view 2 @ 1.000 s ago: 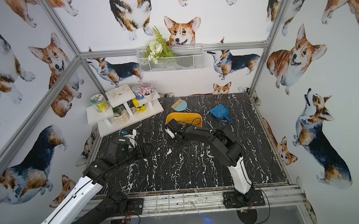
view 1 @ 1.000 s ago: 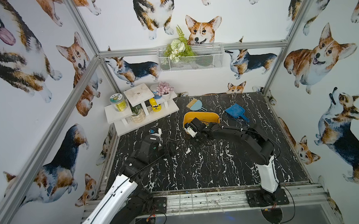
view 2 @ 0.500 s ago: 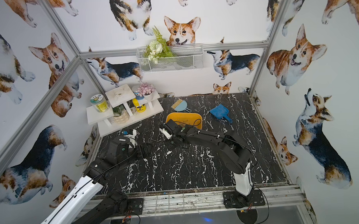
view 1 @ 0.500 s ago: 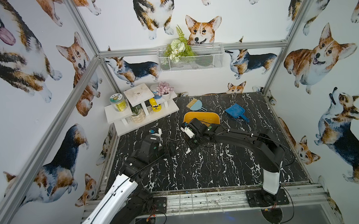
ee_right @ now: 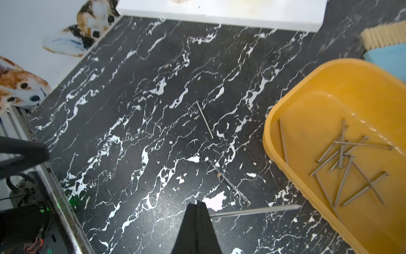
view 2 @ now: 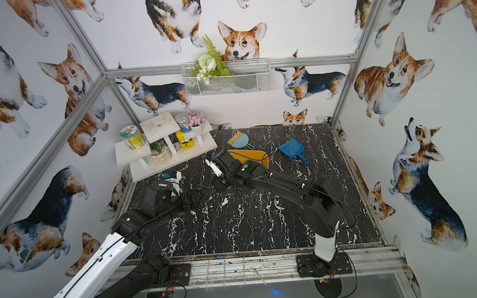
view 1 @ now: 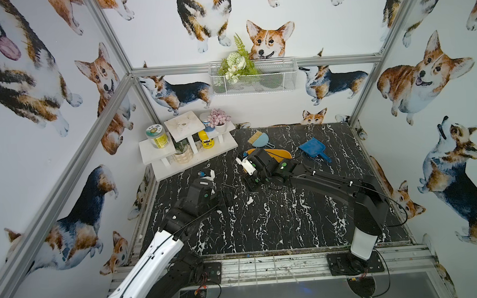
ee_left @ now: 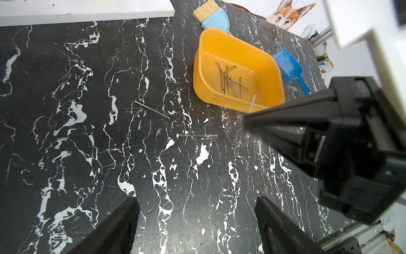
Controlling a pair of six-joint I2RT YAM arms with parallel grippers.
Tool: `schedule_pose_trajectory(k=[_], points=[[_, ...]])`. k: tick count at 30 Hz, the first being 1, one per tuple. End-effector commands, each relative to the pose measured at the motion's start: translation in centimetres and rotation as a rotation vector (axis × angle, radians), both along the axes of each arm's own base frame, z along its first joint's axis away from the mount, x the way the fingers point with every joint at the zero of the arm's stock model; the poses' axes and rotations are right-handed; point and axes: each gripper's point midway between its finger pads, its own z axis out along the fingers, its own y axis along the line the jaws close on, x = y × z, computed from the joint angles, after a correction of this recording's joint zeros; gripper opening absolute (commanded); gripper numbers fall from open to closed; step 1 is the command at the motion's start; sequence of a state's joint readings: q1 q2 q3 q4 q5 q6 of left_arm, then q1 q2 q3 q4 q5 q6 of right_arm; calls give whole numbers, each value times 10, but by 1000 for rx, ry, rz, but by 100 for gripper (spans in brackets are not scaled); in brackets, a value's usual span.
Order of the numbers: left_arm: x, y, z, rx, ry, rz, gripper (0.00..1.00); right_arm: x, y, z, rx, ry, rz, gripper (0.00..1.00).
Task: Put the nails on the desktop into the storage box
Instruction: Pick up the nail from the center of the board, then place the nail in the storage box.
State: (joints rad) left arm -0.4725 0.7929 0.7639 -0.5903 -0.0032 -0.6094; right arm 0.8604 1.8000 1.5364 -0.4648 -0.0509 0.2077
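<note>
On the black, white-veined counter (view 1: 276, 222), both top views show one yellow-orange storage box (view 1: 283, 154), partly hidden by the right arm (view 1: 324, 183). The right fingers (view 1: 250, 185) point down just outside the box, on its side nearest the arm bases. The left fingers (view 1: 228, 195) hover farther from the box, toward the white shelf (view 1: 199, 157). One lone nail (view 2: 204, 186) lies flat between the two sets of fingers, apart from the box. Behind the box sit one pale blue brush (view 1: 259, 140) and one darker blue dustpan (view 1: 313, 149).

From the left wrist, the box (ee_left: 237, 44) is a shallow tub with rounded corners and a thick rim. It holds a loose, crisscrossed pile of nails (ee_left: 229, 80): thin, straight, grey-brown pins. The lone nail (ee_left: 152, 109) lies well clear of the box's wall. The left fingers (ee_left: 123, 224) are spread wide with nothing between them.

From the right wrist, the right fingers (ee_right: 198, 217) are pressed together, pinching one nail. This pinched nail (ee_right: 257, 210) juts sideways toward the box, its tip close to the wall. Inside the box are about ten nails (ee_right: 351, 162). One lies alone along the wall; the rest overlap, so the count is not exact.
</note>
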Motion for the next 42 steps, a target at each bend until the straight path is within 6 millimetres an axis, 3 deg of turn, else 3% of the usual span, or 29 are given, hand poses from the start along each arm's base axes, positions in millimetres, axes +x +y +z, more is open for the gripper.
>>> schedule_pose_trajectory(k=[1,7,12,20,24,27,33,42], points=[[4,-2,7,-3,-20,-6,88,18,-14,6,-39,-23,-30,0],[8,-3,8,8,-15,-12,89,70,-46,9,-30,-24,-118,0],[13,-4,8,15,-7,-5,89,108,-71,-12,-50,9,-190,0],[21,-2,4,24,18,9,90,139,-87,-39,-65,54,-254,0],[26,1,1,25,34,25,90,149,-88,-40,-77,46,-268,25],[30,5,-1,23,49,49,90,153,-86,-30,-74,30,-264,34],[41,13,-2,19,80,107,89,143,-89,-3,-49,-1,-251,37],[69,19,-15,-6,173,245,81,89,-99,30,26,-55,-244,39]])
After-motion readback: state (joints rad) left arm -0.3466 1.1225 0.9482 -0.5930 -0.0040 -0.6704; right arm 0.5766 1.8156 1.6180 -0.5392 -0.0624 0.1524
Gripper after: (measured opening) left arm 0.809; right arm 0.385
